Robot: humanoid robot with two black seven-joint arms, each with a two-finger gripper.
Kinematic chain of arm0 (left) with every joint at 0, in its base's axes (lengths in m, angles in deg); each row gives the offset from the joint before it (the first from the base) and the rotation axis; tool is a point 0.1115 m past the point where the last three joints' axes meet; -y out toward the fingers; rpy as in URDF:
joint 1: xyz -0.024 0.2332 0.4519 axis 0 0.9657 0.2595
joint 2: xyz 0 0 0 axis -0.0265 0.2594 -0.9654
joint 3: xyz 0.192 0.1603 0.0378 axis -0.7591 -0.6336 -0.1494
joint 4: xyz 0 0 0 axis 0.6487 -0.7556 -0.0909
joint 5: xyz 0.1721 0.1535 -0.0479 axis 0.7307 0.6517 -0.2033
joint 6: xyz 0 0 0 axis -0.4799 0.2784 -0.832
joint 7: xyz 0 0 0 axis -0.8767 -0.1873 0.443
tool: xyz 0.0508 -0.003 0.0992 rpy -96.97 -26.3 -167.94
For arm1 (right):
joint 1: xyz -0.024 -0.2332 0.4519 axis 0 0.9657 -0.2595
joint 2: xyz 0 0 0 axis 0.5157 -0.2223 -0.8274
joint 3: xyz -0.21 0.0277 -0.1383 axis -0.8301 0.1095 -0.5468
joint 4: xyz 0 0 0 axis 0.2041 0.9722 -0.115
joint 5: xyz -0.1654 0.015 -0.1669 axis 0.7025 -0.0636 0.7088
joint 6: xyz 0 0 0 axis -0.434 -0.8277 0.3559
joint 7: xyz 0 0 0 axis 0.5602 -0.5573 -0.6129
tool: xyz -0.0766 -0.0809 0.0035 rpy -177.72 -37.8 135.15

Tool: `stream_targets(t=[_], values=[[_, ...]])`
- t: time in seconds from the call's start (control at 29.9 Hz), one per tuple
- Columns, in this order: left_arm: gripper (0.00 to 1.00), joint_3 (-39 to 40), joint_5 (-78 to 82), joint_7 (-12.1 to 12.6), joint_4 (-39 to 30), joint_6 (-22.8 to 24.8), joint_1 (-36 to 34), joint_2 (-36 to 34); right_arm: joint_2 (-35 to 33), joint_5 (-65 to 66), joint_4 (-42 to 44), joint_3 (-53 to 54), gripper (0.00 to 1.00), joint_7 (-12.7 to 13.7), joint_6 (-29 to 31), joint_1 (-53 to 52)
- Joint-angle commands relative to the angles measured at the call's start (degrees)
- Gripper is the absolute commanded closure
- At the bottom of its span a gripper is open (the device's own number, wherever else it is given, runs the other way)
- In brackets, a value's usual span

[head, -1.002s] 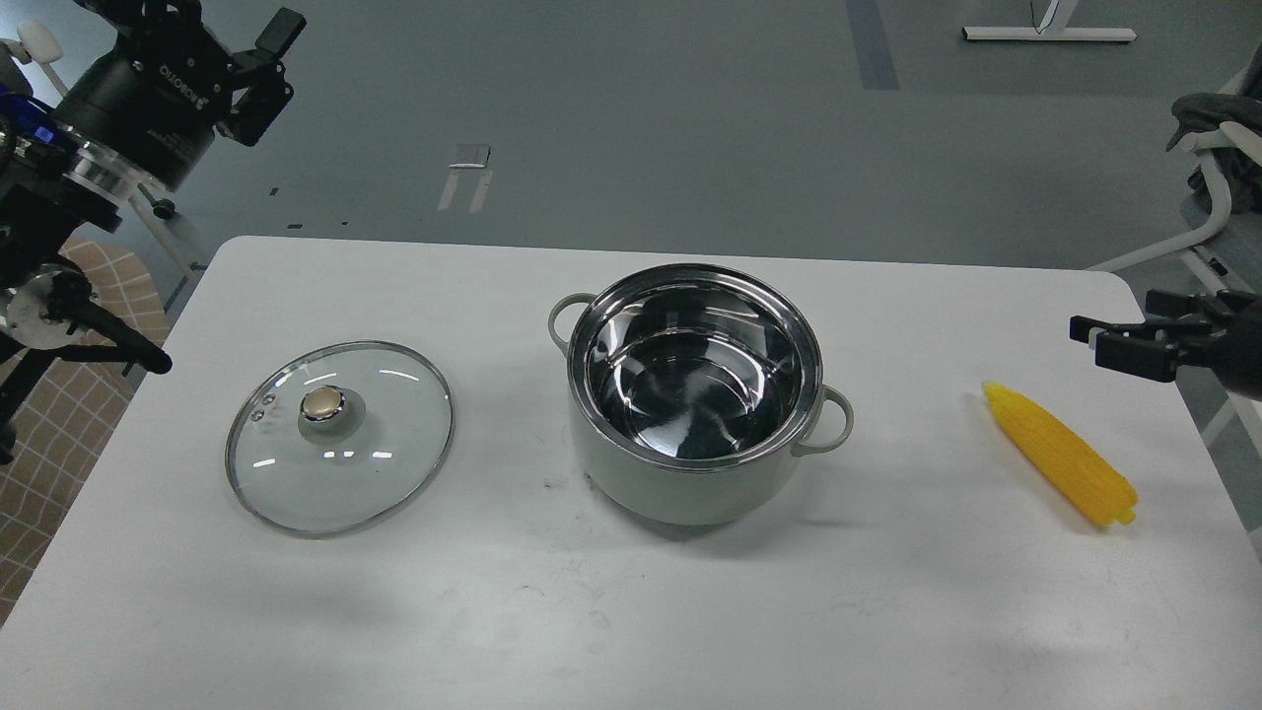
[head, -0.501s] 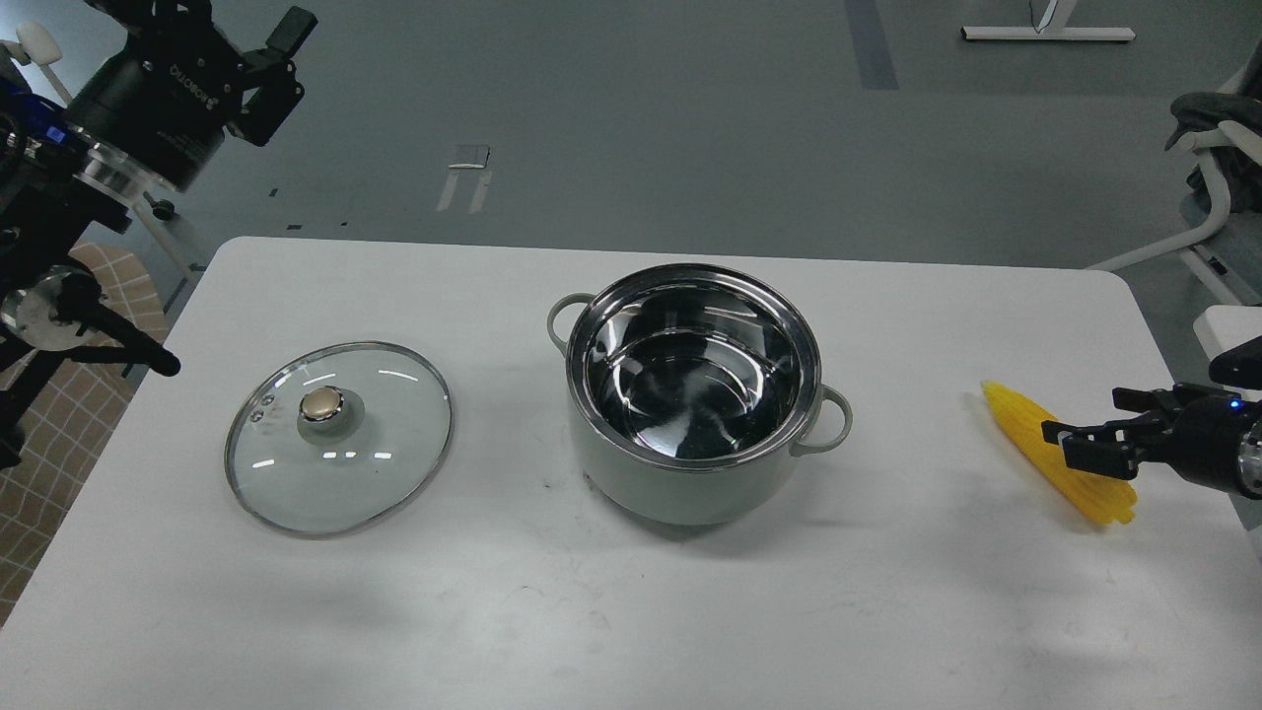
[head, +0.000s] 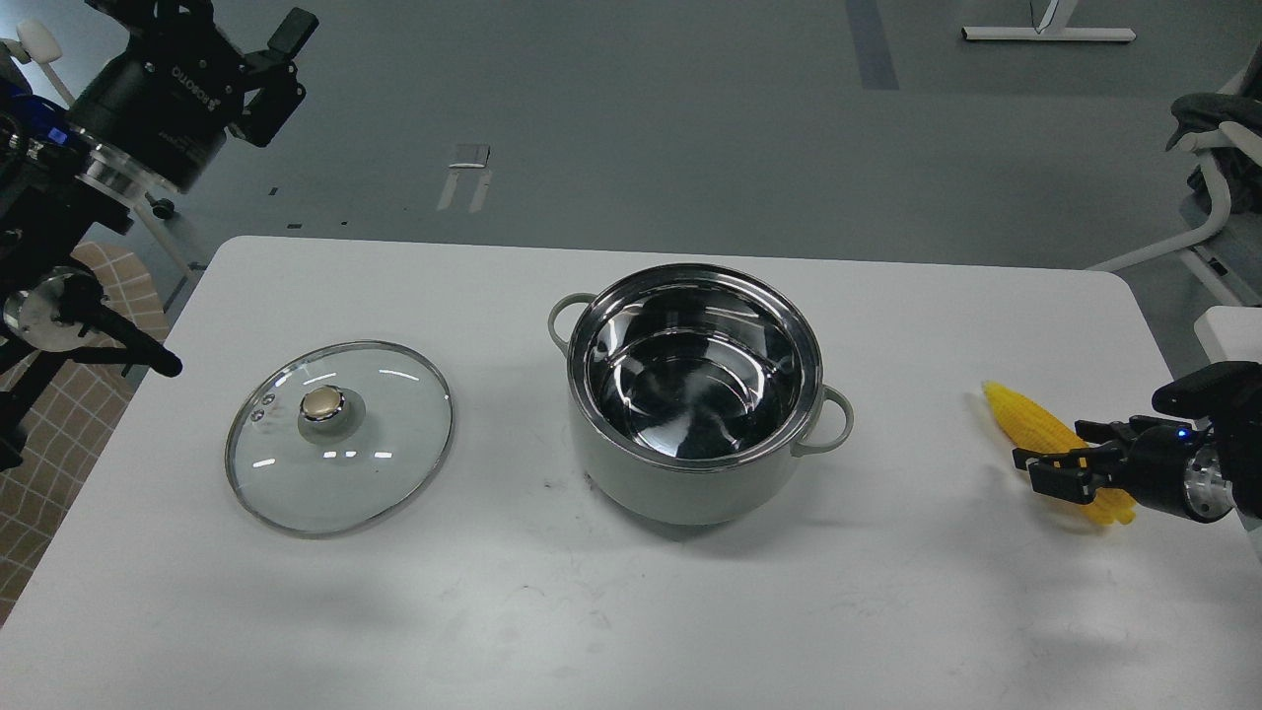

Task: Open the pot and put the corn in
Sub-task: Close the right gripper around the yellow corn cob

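The pale grey-green pot [head: 680,493] stands open in the middle of the white table [head: 631,611], its shiny steel inside empty. Its glass lid [head: 340,463] with a gold knob lies flat on the table to the left. The yellow corn [head: 1025,419] lies at the right side of the table. My right gripper [head: 1070,452] comes in low from the right edge, open, with one finger on each side of the cob's middle; the cob's thick end is partly hidden behind it. My left gripper [head: 281,64] is open and empty, raised beyond the table's far left corner.
The table's right edge is close behind the corn. A white chair frame [head: 1208,227] stands off the table at the far right. Brown tiled floor [head: 59,463] shows left of the table.
My right gripper has come down and toward me from above the far right of the table to straddle the corn. The corn, pot and lid have not moved. The left arm barely shifted.
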Motion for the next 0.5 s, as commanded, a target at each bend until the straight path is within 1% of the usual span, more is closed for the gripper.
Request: stream_targets(t=[0.0, 0.03, 0.17, 0.2, 0.3, 0.37, 0.43, 0.47], values=[[0.08, 0.5, -0.1, 0.0, -0.1, 0.1, 0.1, -0.1, 0.1, 0.1, 0.0, -0.2, 0.66, 0.0, -0.4, 0.3], [0.08, 0.5, -0.1, 0.0, -0.1, 0.0, 0.1, 0.0, 0.1, 0.1, 0.0, -0.2, 0.77, 0.0, -0.7, 0.4], [0.08, 0.5, 0.0, 0.0, -0.1, 0.0, 0.3, 0.0, 0.0, 0.1, -0.4, -0.1, 0.9, 0.0, -2.2, 0.4], [0.08, 0.5, 0.0, 0.0, -0.1, 0.0, 0.3, 0.0, -0.3, 0.1, -0.8, -0.1, 0.95, 0.0, -2.8, 0.1], [0.08, 0.5, 0.0, 0.0, -0.1, 0.0, 0.3, 0.0, -1.5, 0.1, -3.0, 0.1, 1.0, 0.0, -3.5, -0.7], [0.08, 0.5, 0.0, 0.0, -0.2, 0.1, 0.3, -0.1, -3.7, -0.2, -5.9, 0.4, 1.0, 0.0, -3.7, -2.1], [0.08, 0.6, 0.0, 0.0, -0.3, 0.0, 0.3, -0.1, -5.9, -0.9, -9.9, 0.3, 0.99, 0.0, -3.6, -5.8], [0.08, 0.6, 0.0, 0.0, -0.3, 0.0, 0.3, -0.1, -6.5, -1.0, -10.5, 0.3, 0.99, 0.0, -3.5, -6.8]])
